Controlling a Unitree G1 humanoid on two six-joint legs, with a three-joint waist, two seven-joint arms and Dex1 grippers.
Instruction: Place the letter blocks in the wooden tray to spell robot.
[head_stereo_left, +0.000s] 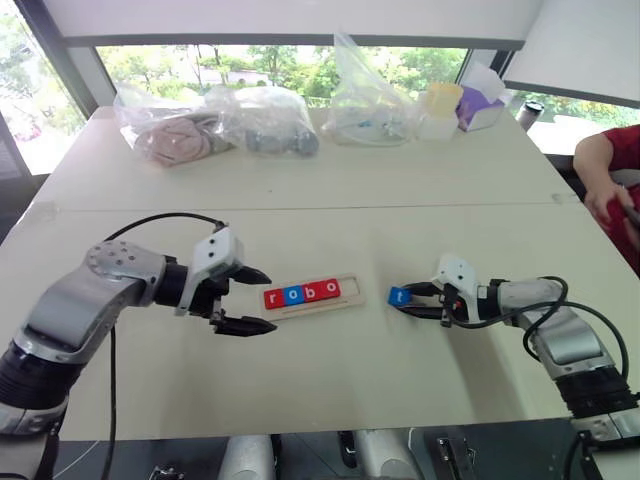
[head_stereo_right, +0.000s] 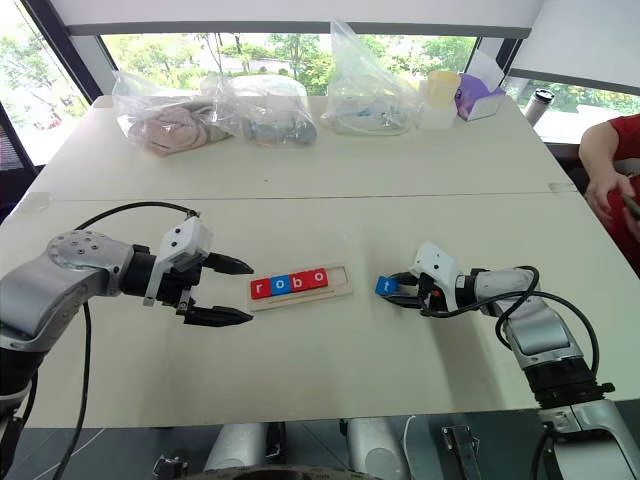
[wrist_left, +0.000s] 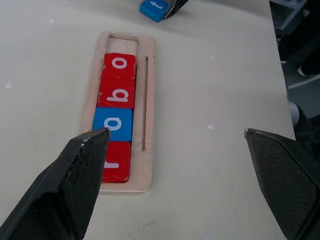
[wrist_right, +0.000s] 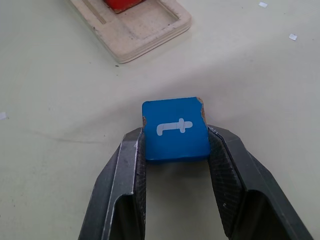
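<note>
— Gripping the last tile, is it? The right gripper (wrist_right: 175, 145) has its jaws closed on the sides of the blue t block (wrist_right: 175, 129), which is held just above the table (head_stereo_left: 330, 370) beside the wooden tray (head_stereo_left: 345, 294).

— Yes. The tray already reads r, o, b, o (head_stereo_left: 297, 293); one slot at its right end is empty. I'd say the block needs carrying left and setting square in that gap.

— And the arms?

— The right reaches in low and angled leftward. The left gripper (head_stereo_left: 243, 298) hovers by the tray's other end, jaws wide apart, holding nothing.
</note>
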